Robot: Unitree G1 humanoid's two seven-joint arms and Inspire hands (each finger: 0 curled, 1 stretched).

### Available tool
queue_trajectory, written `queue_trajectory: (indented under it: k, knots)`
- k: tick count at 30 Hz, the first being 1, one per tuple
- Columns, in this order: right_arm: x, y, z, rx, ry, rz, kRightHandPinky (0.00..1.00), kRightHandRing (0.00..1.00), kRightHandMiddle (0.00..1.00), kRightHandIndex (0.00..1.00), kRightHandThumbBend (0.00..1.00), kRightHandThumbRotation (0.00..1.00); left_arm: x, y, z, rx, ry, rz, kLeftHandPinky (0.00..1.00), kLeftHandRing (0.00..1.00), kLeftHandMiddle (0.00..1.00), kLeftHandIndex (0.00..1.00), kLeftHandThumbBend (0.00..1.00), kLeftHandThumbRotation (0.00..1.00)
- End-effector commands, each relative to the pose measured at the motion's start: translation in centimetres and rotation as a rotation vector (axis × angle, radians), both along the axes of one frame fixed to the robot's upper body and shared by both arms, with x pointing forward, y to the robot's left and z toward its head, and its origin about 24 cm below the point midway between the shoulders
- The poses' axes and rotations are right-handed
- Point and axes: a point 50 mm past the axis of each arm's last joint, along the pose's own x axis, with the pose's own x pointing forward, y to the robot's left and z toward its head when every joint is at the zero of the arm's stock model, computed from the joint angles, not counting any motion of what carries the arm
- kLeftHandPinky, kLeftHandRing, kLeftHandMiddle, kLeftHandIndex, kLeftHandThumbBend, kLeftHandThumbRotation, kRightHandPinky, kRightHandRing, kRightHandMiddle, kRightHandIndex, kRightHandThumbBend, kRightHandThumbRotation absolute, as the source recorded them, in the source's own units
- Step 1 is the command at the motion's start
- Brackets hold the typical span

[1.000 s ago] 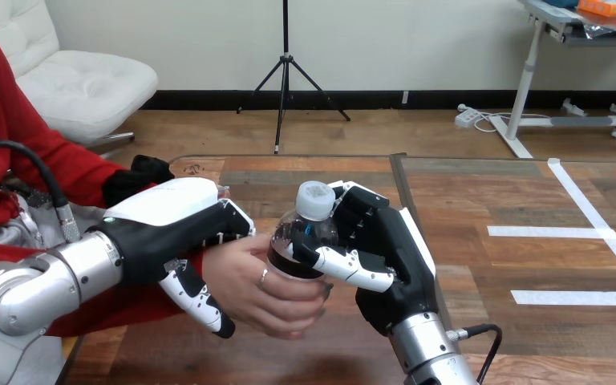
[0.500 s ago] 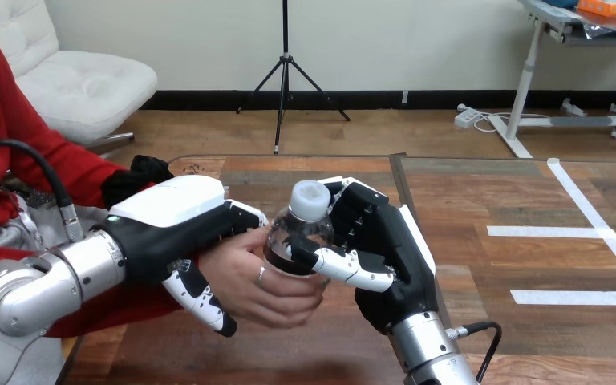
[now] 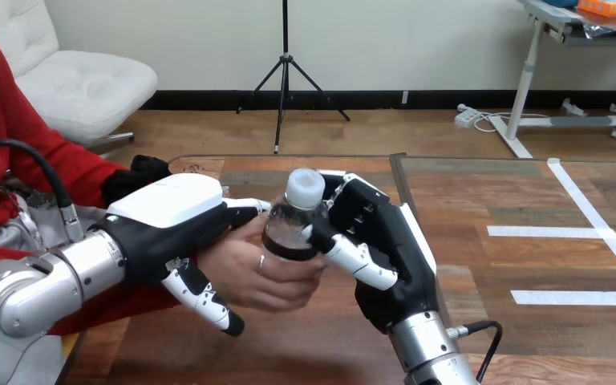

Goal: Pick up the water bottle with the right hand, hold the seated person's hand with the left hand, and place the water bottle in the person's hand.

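The clear water bottle (image 3: 293, 228) with a white cap stands upright above the table's middle. The person's hand (image 3: 249, 277) comes from the left, palm turned in against the bottle, its fingers curled round the bottle's lower part. My left hand (image 3: 168, 216) is opening over that hand near the wrist: its fingers lie over the back and its thumb (image 3: 204, 301) passes underneath. My right hand (image 3: 381, 241) is at the bottle's right side. Its fingers curl behind the bottle's neck and its thumb tip (image 3: 317, 235) touches the bottle's front.
The wooden table (image 3: 489, 265) stretches to the right, with white tape lines (image 3: 601, 233) on its surface. A dark seam (image 3: 405, 192) runs down the table just behind my right hand.
The bottle has moved a little left and up, deeper into the person's hand. My right thumb has shifted a little to the right across the bottle's front. My left hand is loosening its clasp.
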Motion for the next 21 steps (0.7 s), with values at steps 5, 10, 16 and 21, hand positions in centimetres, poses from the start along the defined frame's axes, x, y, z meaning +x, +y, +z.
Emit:
queue_trajectory:
  k: [5,10,16,21]
  knots:
    - [1.9,4.3,6.2,0.212,-0.244,0.030,0.74,0.73,0.69,0.72,1.00,0.51,0.7,0.3,2.9,-0.001,-0.157,0.014,0.92,0.96,0.98,0.99,1.00,0.39]
    - [2.0,4.0,6.1,0.204,-0.249,0.037,0.77,0.76,0.71,0.75,1.00,0.53,0.5,0.4,2.8,0.003,-0.158,0.024,0.94,0.98,0.99,1.00,1.00,0.41]
    - [2.0,3.6,6.0,0.196,-0.256,0.041,0.81,0.78,0.73,0.78,1.00,0.55,0.3,0.5,2.8,0.013,-0.158,0.031,0.98,1.00,1.00,1.00,1.00,0.43]
    - [2.1,3.4,5.9,0.191,-0.263,0.043,0.82,0.79,0.74,0.79,1.00,0.56,0.1,0.6,2.7,0.015,-0.162,0.035,0.99,1.00,1.00,1.00,1.00,0.45]
